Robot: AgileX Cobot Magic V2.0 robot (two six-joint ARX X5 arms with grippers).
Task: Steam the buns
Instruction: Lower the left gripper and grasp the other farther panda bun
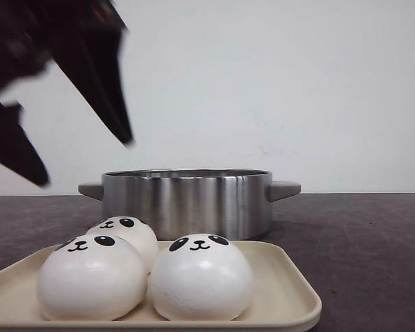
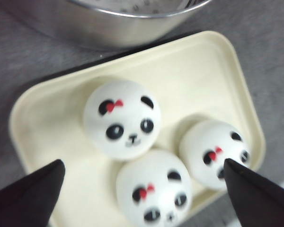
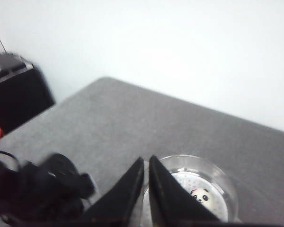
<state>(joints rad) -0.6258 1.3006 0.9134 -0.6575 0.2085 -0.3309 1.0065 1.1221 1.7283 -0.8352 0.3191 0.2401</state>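
- Left end effector (image 2: 142,189), spread wide, is hovering over three buns (image 2: 122,118) on the tray (image 2: 203,71).
- Right end effector (image 3: 146,189), nearly closed and empty, is hanging above the pot (image 1: 187,200), one bun inside.
- Straddling one bun squarely looks wisest.

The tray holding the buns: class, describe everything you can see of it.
The tray is a shallow, cream, matte rectangle with rounded corners and a low raised rim; it looks like plastic. It lies flat on the dark grey table, just in front of the steel pot. Three panda-faced buns sit clustered on it, leaving part bare. The left pincer hovers open above, not touching.
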